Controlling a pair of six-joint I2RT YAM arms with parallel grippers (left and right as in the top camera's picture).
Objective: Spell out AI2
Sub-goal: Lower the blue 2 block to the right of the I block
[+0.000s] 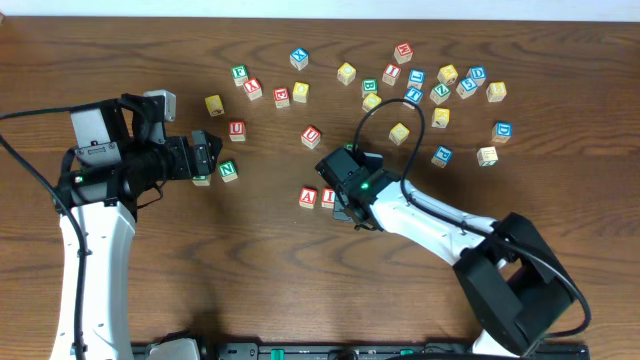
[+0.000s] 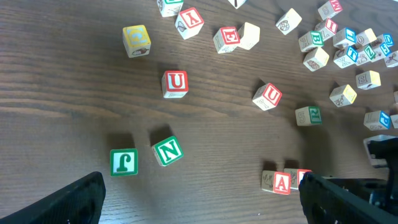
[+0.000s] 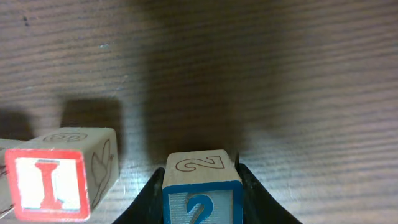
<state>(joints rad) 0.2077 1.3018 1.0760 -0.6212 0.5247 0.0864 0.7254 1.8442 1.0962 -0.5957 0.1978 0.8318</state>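
Mostly done, by the look of it. Everything sits on the wooden table (image 1: 300,290). Just right of the A block (image 1: 308,197), the right end effector (image 3: 200,183) is pinching the 2 block (image 3: 200,211) from both sides. That block is low, at or near the table; can't tell if it touches. Well left of the A block, a bit up-frame in overhead, the left end effector (image 2: 199,208) is spread wide and holds nothing. Just off the A block's right side is the I block (image 1: 328,196), and the 2 block comes next in line after a small gap.

So A and I look placed, and the 2 is in position but not released. What's left: let go and back off.

Up-right of the A block lie scattered spare blocks (image 1: 440,85). Only the right wrist view shows the 2 face and the pinch; overhead hides that block under the wrist. Left wrist view shows the A, plus the N block (image 2: 168,151) and J block (image 2: 124,162) left of it, and nothing of the 2.
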